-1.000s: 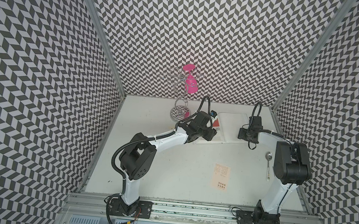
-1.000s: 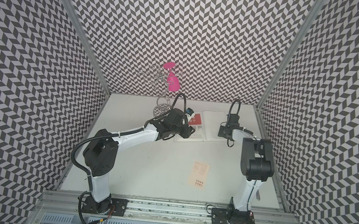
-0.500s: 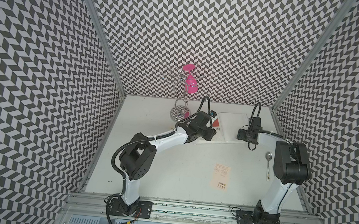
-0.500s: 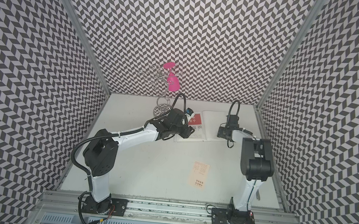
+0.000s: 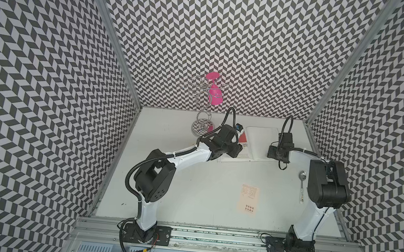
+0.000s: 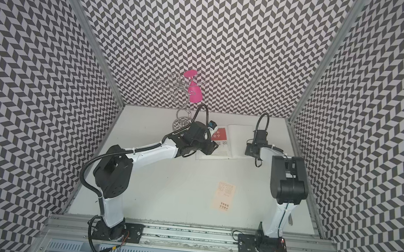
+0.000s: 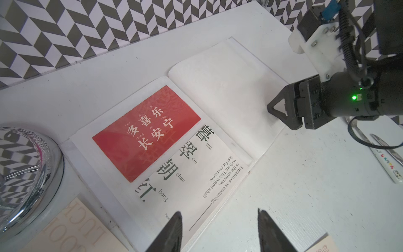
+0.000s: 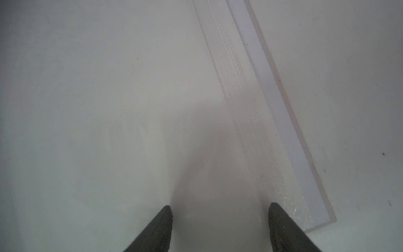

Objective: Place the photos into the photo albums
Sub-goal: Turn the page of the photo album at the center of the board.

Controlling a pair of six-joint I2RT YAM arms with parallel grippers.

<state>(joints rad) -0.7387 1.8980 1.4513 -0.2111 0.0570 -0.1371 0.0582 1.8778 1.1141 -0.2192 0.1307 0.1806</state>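
Observation:
The photo album (image 5: 261,142) (image 6: 240,140) lies open at the back of the table. Its left page holds a red photo (image 7: 146,133) (image 6: 220,134) and a white photo with dark green characters (image 7: 196,170). The right page (image 7: 220,83) is blank. My left gripper (image 7: 219,212) hangs open over the left page's near edge, with nothing between its fingers. My right gripper (image 8: 220,206) (image 7: 277,109) is open and low at the blank page's outer edge (image 8: 257,109). A peach photo (image 5: 248,199) (image 6: 224,196) lies alone on the table in front.
A chrome wire stand (image 5: 202,129) with a pink glass (image 5: 215,95) hanging on it stands just left of the album. A cream card with large letters (image 7: 72,229) lies by the stand's base. A spoon (image 5: 301,186) lies near the right wall.
The right gripper has edged slightly left at the album's right edge. The left arm and the photos have not moved.

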